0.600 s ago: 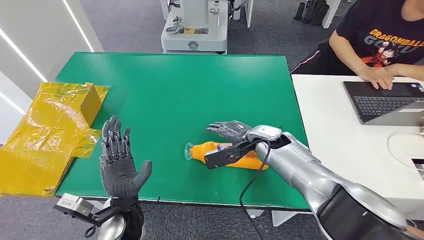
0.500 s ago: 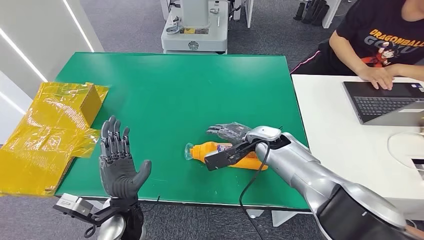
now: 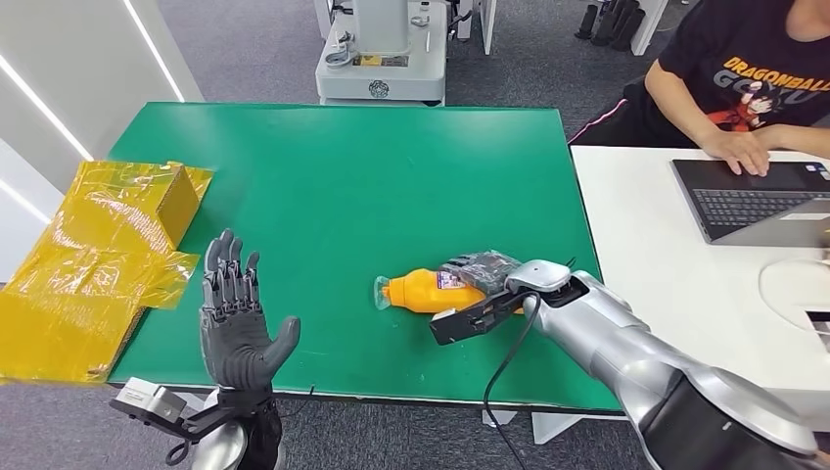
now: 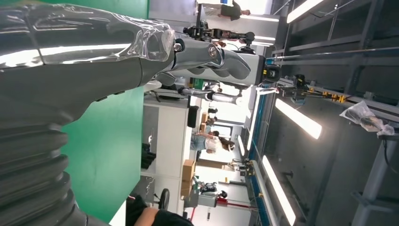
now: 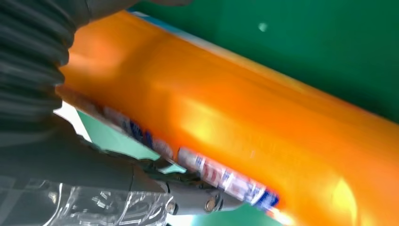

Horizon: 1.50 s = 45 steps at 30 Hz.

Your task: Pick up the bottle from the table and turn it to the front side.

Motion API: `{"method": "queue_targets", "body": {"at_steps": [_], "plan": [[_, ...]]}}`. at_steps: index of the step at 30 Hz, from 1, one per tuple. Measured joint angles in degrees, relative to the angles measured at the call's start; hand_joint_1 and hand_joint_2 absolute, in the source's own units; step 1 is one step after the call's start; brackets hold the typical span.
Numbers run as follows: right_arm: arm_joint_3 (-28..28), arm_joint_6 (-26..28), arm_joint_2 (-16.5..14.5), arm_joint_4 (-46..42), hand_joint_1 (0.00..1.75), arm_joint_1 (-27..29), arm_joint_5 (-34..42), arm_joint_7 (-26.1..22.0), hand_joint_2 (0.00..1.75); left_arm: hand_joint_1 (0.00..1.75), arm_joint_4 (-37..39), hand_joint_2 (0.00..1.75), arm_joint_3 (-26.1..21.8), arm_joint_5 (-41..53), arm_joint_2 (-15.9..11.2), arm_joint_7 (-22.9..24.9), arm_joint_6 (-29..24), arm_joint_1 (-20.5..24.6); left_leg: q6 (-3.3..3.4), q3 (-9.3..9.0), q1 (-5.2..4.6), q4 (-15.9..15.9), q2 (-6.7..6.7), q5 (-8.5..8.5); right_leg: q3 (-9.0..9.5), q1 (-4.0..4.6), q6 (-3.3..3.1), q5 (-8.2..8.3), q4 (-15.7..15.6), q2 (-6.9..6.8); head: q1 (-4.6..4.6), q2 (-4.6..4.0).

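On the green table (image 3: pixel 323 176), near its front edge, your right hand (image 3: pixel 477 270) reaches around the lying orange bottle (image 3: pixel 423 292) so you can turn it; your left hand (image 3: pixel 233 318) waits open.

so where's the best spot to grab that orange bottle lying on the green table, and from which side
Probably the wide middle of the orange bottle, around the label, coming down from above. It lies on its side on the green table with the clear cap pointing toward the robot's left, so the long body offers the broadest hold. The right hand is already open around that part; the left hand is raised and open.
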<state>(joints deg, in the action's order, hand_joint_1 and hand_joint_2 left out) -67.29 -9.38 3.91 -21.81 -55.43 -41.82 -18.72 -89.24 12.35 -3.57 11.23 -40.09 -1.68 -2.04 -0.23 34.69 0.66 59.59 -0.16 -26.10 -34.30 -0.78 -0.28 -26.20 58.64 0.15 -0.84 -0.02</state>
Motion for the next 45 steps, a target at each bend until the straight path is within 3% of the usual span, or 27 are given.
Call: {"method": "queue_targets", "body": {"at_steps": [9,14,22,34,38,45], "plan": [[-1.2,1.1,2.5,-0.3,0.00,0.6,-1.1,1.9,1.75,0.00,0.0,1.75,-0.1,0.1,0.0,0.0,0.1,-0.6,0.00,-0.01,0.00,0.0,0.06,0.00,0.00,0.00,0.00,0.00,0.0,0.05,0.01,0.00],[-2.4,4.6,3.7,-1.4,0.00,1.1,-4.6,6.6,1.75,0.00,0.0,1.75,-0.1,0.3,0.0,0.0,0.7,-0.9,0.00,-0.06,0.01,0.0,0.05,0.00,0.04,0.01,0.00,0.00,0.0,0.05,-0.01,0.00],[-2.6,6.8,6.8,-4.4,0.00,2.9,-6.0,9.3,1.75,0.00,0.0,1.75,-0.1,0.6,0.0,0.0,0.0,-1.6,0.03,-0.19,0.00,0.0,0.05,0.01,0.22,0.00,0.07,0.05,-0.1,0.03,0.00,0.00],[-1.4,5.1,9.3,-6.6,0.03,3.3,-7.7,10.6,1.75,0.00,0.0,1.75,0.2,0.0,0.0,0.0,-1.4,-2.2,0.09,-0.19,0.00,0.1,0.04,0.05,0.28,0.00,0.17,0.12,-0.1,0.02,0.01,0.00],[-1.1,4.9,9.7,-6.7,1.69,3.3,-7.9,10.5,1.75,0.00,0.0,1.75,0.3,0.0,0.0,0.0,-1.6,-2.2,0.09,-0.19,0.00,0.1,0.05,0.05,0.28,0.00,0.17,0.13,-0.1,0.02,0.00,0.00],[0.1,5.9,9.8,-6.7,1.75,4.0,-7.9,9.9,1.75,0.00,0.0,1.75,0.8,-0.5,-0.1,0.0,-2.7,-2.2,0.09,-0.19,0.00,0.1,0.05,0.06,0.28,0.00,0.16,0.14,-0.1,0.03,0.01,0.00]]}}
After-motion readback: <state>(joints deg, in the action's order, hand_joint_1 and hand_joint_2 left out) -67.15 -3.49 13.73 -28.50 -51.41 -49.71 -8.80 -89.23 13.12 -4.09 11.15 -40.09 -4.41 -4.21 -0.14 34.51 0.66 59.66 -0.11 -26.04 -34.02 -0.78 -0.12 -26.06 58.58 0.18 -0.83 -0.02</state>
